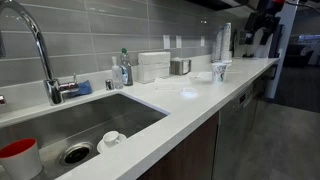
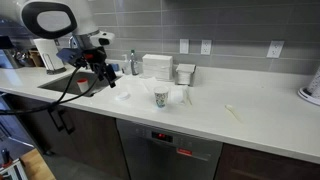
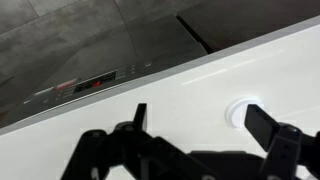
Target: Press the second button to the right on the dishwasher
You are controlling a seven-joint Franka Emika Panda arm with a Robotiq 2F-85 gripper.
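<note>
The dishwasher is the grey metal front under the white counter, also visible in the exterior view from the sink end. Its dark top strip carries small red lit displays, seen in an exterior view and from above in the wrist view. I can make out a small round button in the wrist view. My gripper hangs above the counter near the sink, left of the dishwasher and apart from it. It is small and far off in the sink-end exterior view. In the wrist view the gripper is open and empty over the counter edge.
A patterned paper cup stands on the counter above the dishwasher. White boxes and a soap bottle stand by the tiled wall. The sink holds a red cup. A small white round item lies by one finger.
</note>
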